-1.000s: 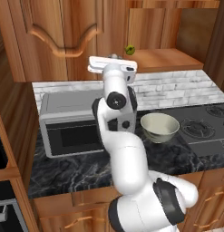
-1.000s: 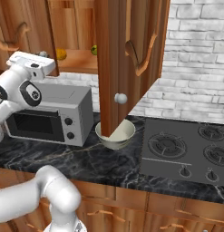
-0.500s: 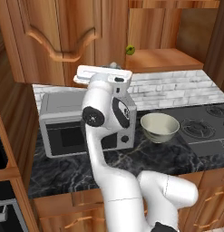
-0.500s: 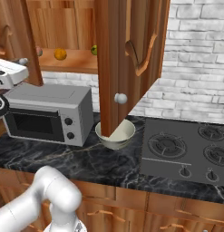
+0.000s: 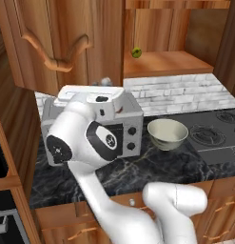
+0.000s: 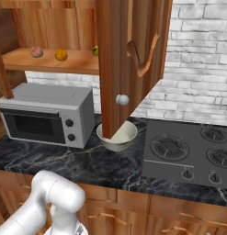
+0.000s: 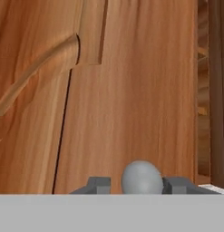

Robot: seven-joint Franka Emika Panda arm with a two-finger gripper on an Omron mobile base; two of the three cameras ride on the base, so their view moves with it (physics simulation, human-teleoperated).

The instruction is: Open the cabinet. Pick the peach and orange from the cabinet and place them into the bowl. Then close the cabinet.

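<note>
Already both doors of the cabinet (image 6: 128, 55) stand swung out, so the opening step looks nearly finished. On its shelf, from left to right in the right base view, sit the peach (image 6: 36, 51), the orange (image 6: 61, 55) and a green-yellow fruit (image 6: 95, 50), all untouched. Below, on the dark worktop (image 6: 87, 163), a microwave (image 6: 46, 112) stands left of the empty bowl (image 6: 116, 136). In the hand view the end effector (image 7: 141, 183) has its two tips narrowly parted either side of the left door's round knob (image 7: 141, 177), seemingly gripping it. Both picks and the closing remain
</note>
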